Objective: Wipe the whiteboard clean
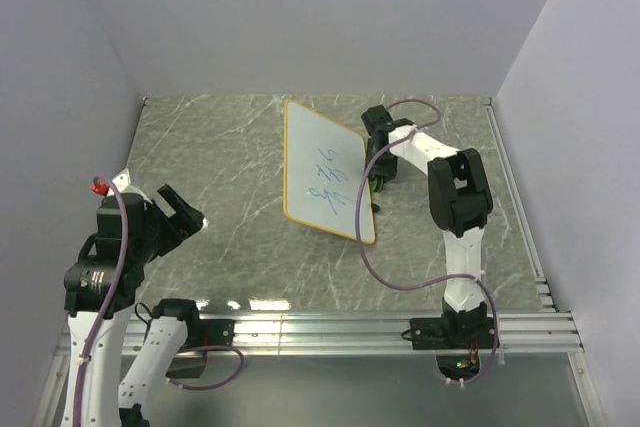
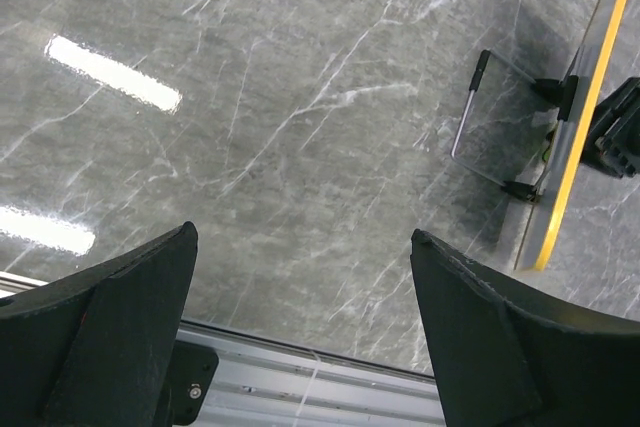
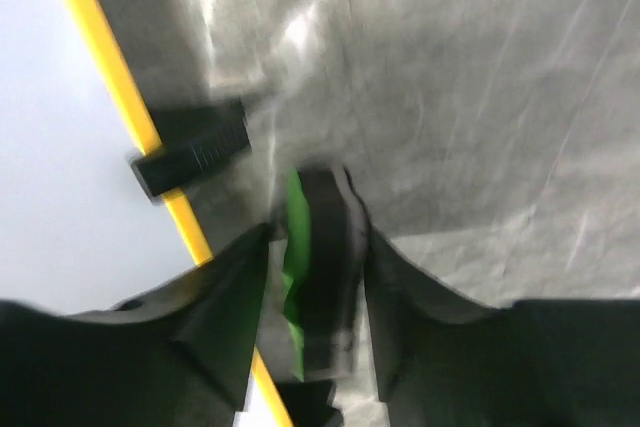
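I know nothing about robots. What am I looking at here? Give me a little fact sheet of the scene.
Surface: grey marbled table
Whiteboard: orange-rimmed, mid-table, propped on a wire stand
Writing: blue scribbles, not yet wiped
Left gripper: open, empty, above the table, well away from the board
Right gripper: at the board's right edge, fingers either side of the green eraser; blur hides whether they grip it
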`<action>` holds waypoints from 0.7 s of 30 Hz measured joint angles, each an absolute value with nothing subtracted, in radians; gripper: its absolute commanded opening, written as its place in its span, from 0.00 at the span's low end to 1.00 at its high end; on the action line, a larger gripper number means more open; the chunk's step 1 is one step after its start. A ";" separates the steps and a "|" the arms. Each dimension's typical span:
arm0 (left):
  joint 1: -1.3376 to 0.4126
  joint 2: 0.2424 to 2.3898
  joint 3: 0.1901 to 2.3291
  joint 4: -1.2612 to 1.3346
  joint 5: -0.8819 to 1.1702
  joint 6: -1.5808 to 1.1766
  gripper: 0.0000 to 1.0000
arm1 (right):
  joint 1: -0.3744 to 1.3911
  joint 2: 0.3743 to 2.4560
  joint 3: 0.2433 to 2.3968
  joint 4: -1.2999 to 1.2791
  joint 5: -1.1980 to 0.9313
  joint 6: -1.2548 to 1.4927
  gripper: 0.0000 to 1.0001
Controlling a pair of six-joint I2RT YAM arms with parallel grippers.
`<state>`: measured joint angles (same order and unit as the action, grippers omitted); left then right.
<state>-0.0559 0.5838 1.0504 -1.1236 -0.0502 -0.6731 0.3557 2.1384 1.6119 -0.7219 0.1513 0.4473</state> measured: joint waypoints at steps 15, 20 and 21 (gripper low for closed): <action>-0.056 0.564 1.021 -1.138 -0.050 -0.674 0.92 | 0.324 2.071 1.510 -0.650 0.107 0.437 0.00; -0.056 0.569 1.012 -1.126 -0.051 -0.673 0.91 | 0.268 1.972 1.418 -0.691 0.113 0.439 0.77; -0.056 0.571 1.011 -1.123 -0.051 -0.673 0.91 | 0.251 1.946 1.399 -0.695 0.114 0.440 0.99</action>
